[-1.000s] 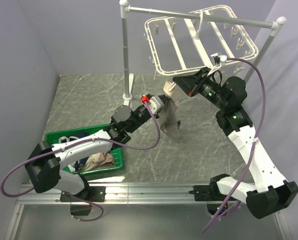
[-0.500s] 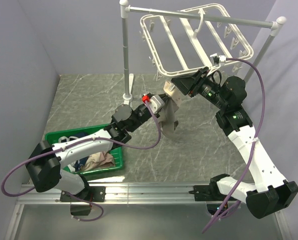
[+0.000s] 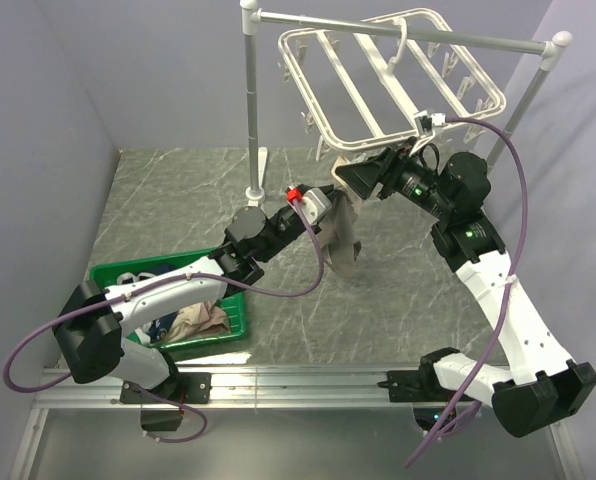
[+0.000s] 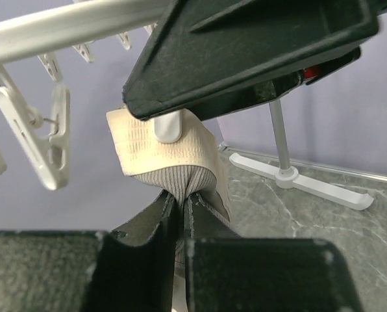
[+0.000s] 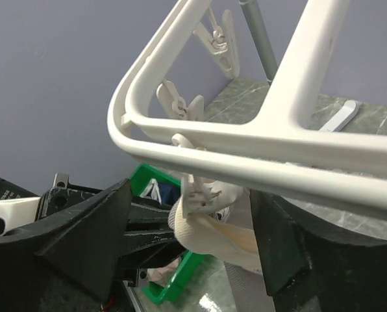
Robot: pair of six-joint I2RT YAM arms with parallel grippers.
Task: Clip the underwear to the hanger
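"Where's the underwear (image 4: 184, 177)?"
"It hangs lengthwise under the near rail of the hanger (image 5: 258, 162), top edge seemingly caught in a clip (image 4: 167, 127). The left gripper (image 4: 180, 214) pinches it just below. Directly above, the right gripper (image 5: 190, 201) is spread wide around that clip."
"Any labels?"
"None readable."

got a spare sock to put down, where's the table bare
Free: grey marble tabletop between green plastic basket and right arm base; also left of white pole rack's foot. Crowded: under white plastic drying frame, where left gripper and right gripper meet at the taupe fabric underwear.
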